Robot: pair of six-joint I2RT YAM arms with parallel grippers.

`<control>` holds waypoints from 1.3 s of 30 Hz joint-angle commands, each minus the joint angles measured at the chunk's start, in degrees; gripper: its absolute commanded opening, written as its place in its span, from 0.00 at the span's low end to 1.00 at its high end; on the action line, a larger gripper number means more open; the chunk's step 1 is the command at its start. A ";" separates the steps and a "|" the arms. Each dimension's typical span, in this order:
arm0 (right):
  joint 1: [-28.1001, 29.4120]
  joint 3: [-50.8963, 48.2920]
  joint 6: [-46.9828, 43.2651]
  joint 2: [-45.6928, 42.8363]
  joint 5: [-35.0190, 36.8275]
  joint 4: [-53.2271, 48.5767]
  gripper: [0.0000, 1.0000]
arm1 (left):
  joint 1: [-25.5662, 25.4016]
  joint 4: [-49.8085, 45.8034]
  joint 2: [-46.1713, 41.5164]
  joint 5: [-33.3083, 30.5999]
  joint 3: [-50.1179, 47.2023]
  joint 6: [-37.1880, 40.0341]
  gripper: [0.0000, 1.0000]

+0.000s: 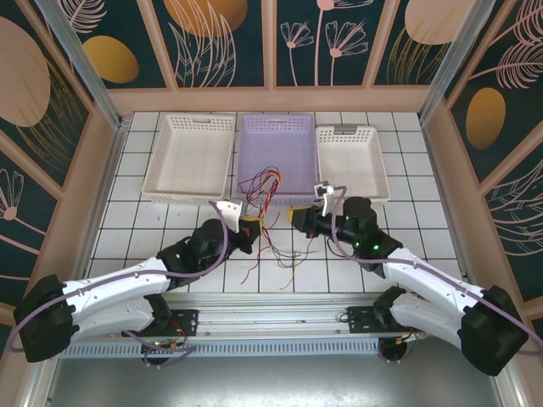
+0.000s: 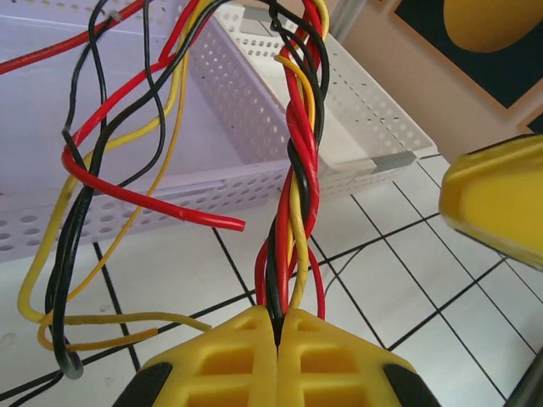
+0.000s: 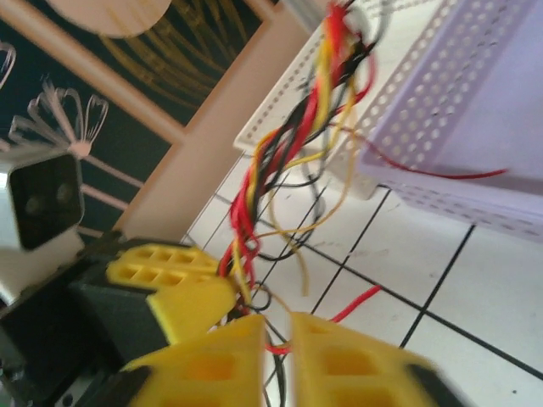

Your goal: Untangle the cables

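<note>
Nothing legible in any view: no lettering, brand, number or sign. The cables (image 2: pixel 299 161) show plain red, yellow and black sleeves with no readable print. The wall panels (image 1: pixel 212 34) carry only drawn leaves, flowers and round shapes, pictures rather than writing.

Three shallow perforated plastic baskets stood side by side at the far end of the white tiled surface (image 1: pixel 136 229): a white left basket (image 1: pixel 188 157), a lilac middle basket (image 1: pixel 277 140) and a white right basket (image 1: pixel 349 161) with a grey tab (image 1: pixel 345 129) on its far rim. Dark teal wall panels (image 1: pixel 212 47) with gold and pink plant motifs enclosed the space.
</note>
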 commanded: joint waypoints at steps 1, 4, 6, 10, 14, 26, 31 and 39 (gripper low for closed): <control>1.04 -0.38 0.34 1.59 -2.92 5.81 0.34 | 0.19 6.46 2.26 4.93 0.66 -0.70 0.00; 1.14 -0.25 2.74 3.14 -3.17 10.22 0.54 | 0.23 8.89 5.05 9.02 1.04 -0.79 0.00; 1.14 0.87 3.45 4.55 -3.25 11.57 0.60 | 0.15 9.95 6.33 11.00 1.36 -0.89 0.00; 1.19 4.67 2.78 8.84 -1.65 8.76 0.64 | 0.21 10.95 6.30 11.34 1.15 -0.93 0.00; 1.14 8.07 2.22 13.08 -0.82 5.68 0.64 | 0.19 11.30 5.32 11.06 0.85 -0.71 0.00; 0.62 9.53 1.71 12.28 1.61 -0.45 0.63 | 0.17 11.14 1.29 8.11 -1.13 -0.35 0.00; 0.80 10.51 2.46 13.69 0.05 0.30 0.59 | 0.16 12.11 2.07 9.13 -0.89 -0.44 0.00; 1.04 13.33 3.14 13.82 -6.35 5.53 0.15 | 0.21 14.09 4.67 11.58 -1.40 -1.15 0.00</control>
